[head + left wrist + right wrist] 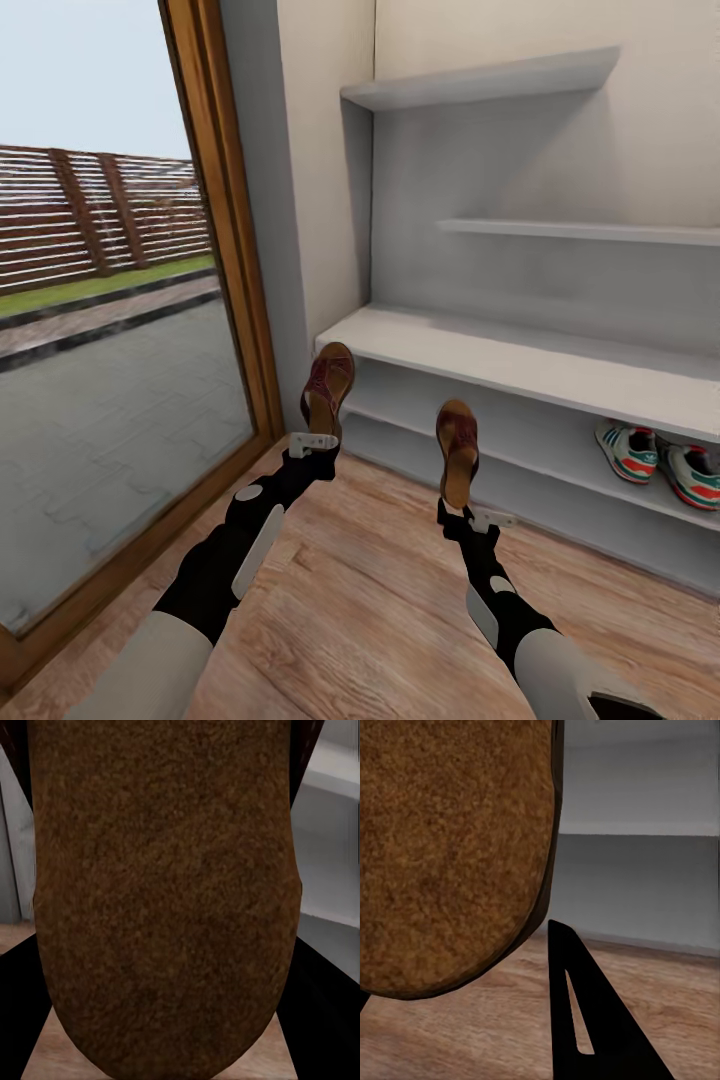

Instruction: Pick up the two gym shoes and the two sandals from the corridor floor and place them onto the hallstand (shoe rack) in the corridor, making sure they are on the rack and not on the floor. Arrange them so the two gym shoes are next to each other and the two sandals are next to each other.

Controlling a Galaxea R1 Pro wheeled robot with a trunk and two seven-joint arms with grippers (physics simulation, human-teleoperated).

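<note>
Before the pale hallstand point(520, 360), whose low shelf already held two gym shoes point(660, 462), the left gripper point(313, 441) and right gripper point(478, 519) each pinched one of two brown sandals point(327, 388) heel-end, upright, which risked them tipping or slipping to the wood floor point(370, 600) below it.
</note>
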